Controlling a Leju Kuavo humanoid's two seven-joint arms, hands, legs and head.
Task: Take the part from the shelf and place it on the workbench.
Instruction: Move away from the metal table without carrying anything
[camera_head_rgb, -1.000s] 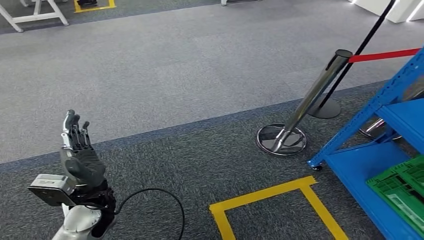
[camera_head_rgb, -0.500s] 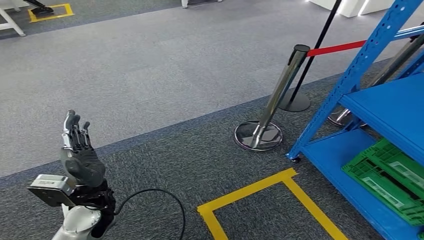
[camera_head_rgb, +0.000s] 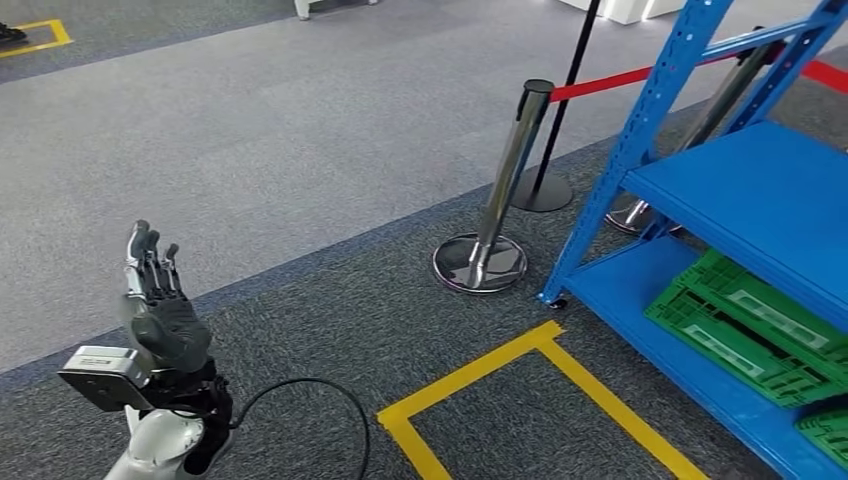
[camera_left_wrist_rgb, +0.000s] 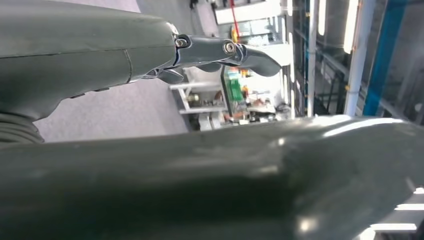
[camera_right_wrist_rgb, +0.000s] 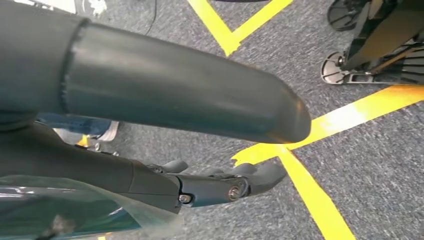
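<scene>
A: Head view. The left hand (camera_head_rgb: 160, 305) sits at the lower left of the frame, raised palm-up, fingers apart, holding nothing. Released.

B: Right hand?

A: In the right wrist view the right hand (camera_right_wrist_rgb: 165, 130) hangs over grey carpet and yellow floor tape (camera_right_wrist_rgb: 345, 117). Thick grey thumb extended, dark fingers (camera_right_wrist_rgb: 235, 182) loosely stretched, nothing between them. I read it as released too.

B: Where is the part?

A: Cannot single it out. The blue steel rack shelf (camera_head_rgb: 740, 190) fills the right side of the frame. Its middle board looks bare where visible. On the bottom board, at the lower right, lie green ribbed plastic crates (camera_head_rgb: 745, 325), folded or flat, slightly overlapping. If the part is one of these, it is there; otherwise it is out of frame.

B: Handling, if it is a crate?

A: Judgement only: moulded plastic, so stiff and light, not fragile, somewhat slippery on smooth faces. The ribs and rim edges give purchase. Best taken at a long rim edge with fingers hooked under, since the flat face offers little to pinch. Low position means a deep reach.

B: Obstacles?

A: A chrome stanchion post on a round base (camera_head_rgb: 495, 205) with a red belt (camera_head_rgb: 600, 83) stands at frame centre, just beside the rack's near corner upright. A taped yellow square outline (camera_head_rgb: 480, 375) lies on the dark carpet at bottom centre. No counter in sight.

B: Stage?

A: Approach; nothing grasped yet.
</scene>
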